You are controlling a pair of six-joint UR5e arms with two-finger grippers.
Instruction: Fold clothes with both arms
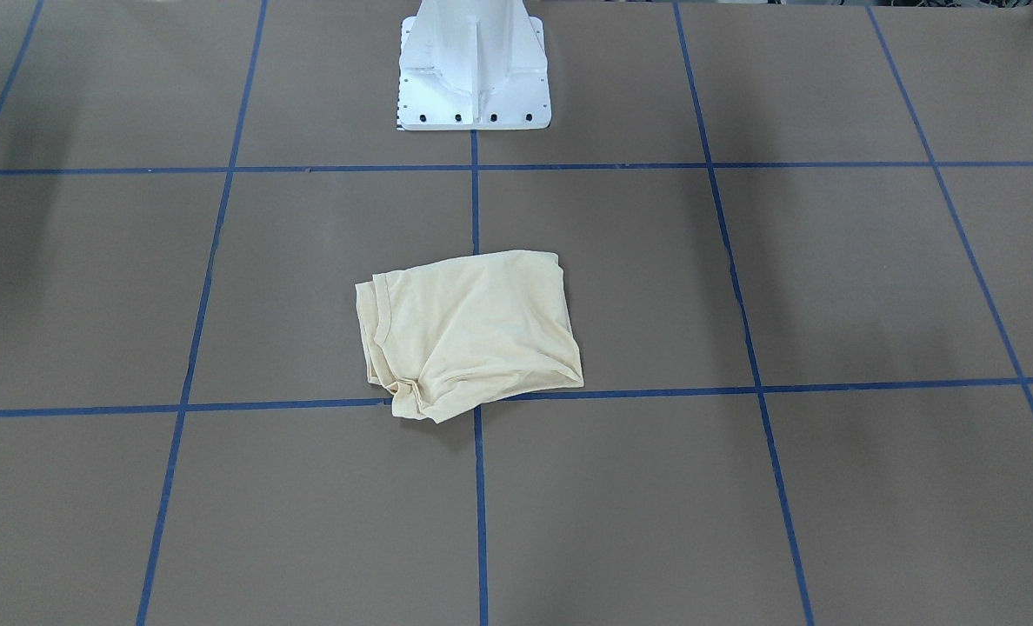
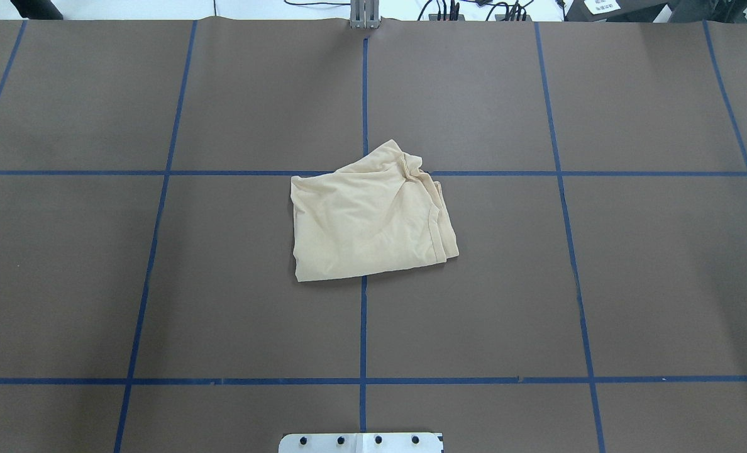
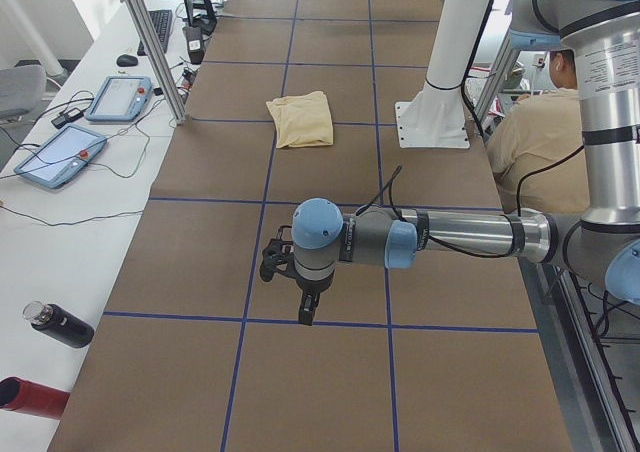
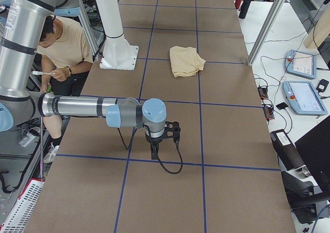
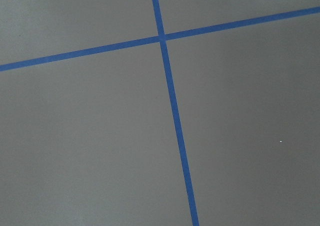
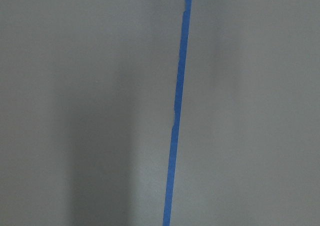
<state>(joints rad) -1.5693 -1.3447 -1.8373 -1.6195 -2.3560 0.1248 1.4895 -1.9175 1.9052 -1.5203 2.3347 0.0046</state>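
— How many of each, biggest first?
— One brown table (image 2: pixel 222 302); two arms, the left arm (image 3: pixel 450 237) and the right arm (image 4: pixel 77 105); one folded cream shirt (image 2: pixel 370 217).
— The pincers?
— Two. The left gripper (image 3: pixel 305 310) and the right gripper (image 4: pixel 154 151) hang over the table, the shirt well apart from both. How far open, I cannot tell.

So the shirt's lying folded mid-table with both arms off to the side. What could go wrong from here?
1. The shirt is folded unevenly, so its bunched corner may slump open.
2. The stacked edges are fanned out. If the left tool or right tool regrasps there, it might pinch only the top layer and drag the fold apart.
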